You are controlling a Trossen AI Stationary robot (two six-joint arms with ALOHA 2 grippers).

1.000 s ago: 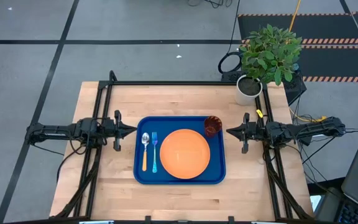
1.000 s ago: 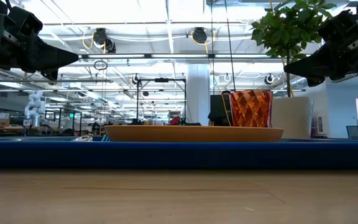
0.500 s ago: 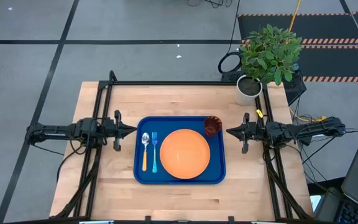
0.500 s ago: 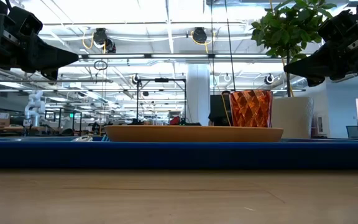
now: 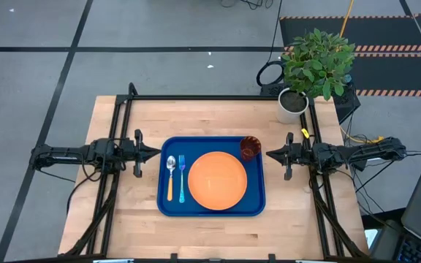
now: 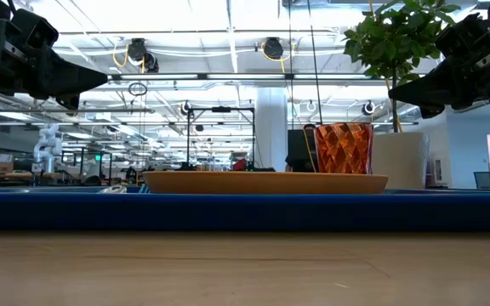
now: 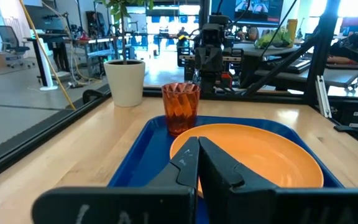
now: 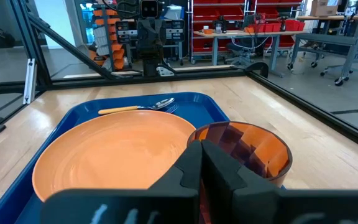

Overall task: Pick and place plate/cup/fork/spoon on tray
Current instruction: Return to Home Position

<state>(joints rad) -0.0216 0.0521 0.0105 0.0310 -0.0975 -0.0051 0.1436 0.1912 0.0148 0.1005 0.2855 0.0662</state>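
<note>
Placing looks done: all four pieces sit in the dark-blue tray (image 5: pixel 164 206) at mid-counter (image 5: pixel 210 117). The orange plate (image 5: pixel 217 180) takes the tray's middle and right and is bare. The reddish tumbler cup (image 5: pixel 250 148) stands upright in the tray corner nearest the potted plant (image 5: pixel 298 95), just beside the plate rim, and looks empty. The spoon (image 5: pixel 170 179) and light-blue fork (image 5: pixel 182 179) lie parallel in the strip left of the plate, heads the same way. The left pincer (image 5: pixel 156 153) hovers off the tray's left side with fingers pressed together, holding nothing. The right pincer (image 5: pixel 269 154) mirrors it on the right, also closed and empty. Both are raised and point inward, which reads as the home pose, clear of the tableware so nothing gets knocked. The plant stands off the tray.
</note>
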